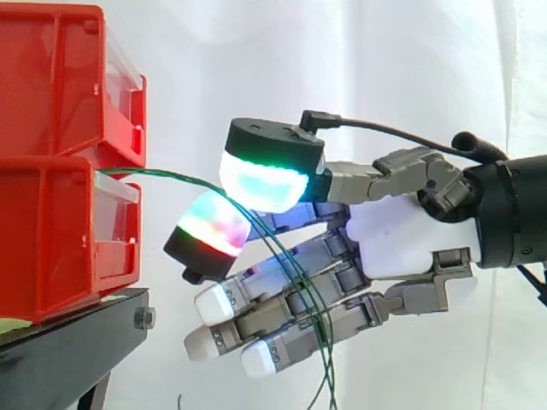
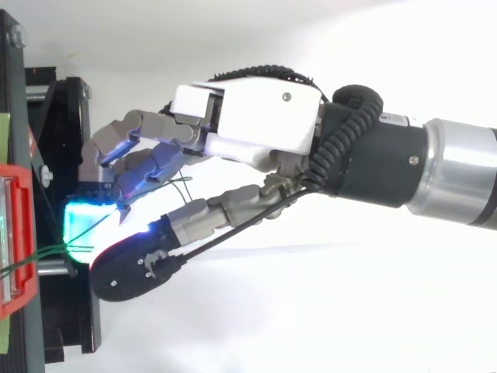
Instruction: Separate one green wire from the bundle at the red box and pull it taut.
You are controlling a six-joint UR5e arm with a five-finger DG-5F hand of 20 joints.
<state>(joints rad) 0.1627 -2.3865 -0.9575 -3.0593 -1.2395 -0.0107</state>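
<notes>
Two red bins (image 1: pixel 51 85) are stacked at the left on a black stand (image 1: pixel 68 350). A bundle of thin green wires (image 1: pixel 171 177) comes out between the bins, arches to the right and hangs down across the fingers. My hand (image 1: pixel 393 235) reaches in from the right with its fingers nearly straight, pointing at the bins. The thumb pad (image 1: pixel 261 179) glows green and cyan above the wires. A finger pad (image 1: pixel 209 226) glows in mixed colours just below them, and the two pads stand slightly apart. From above, the wires (image 2: pixel 39 256) run from the red bin (image 2: pixel 15 233) toward the hand (image 2: pixel 256 116).
A white curtain hangs behind everything. The stand's black frame (image 2: pixel 70 155) sits just ahead of the fingertips. The wires' loose ends (image 1: pixel 329 389) hang down below the hand.
</notes>
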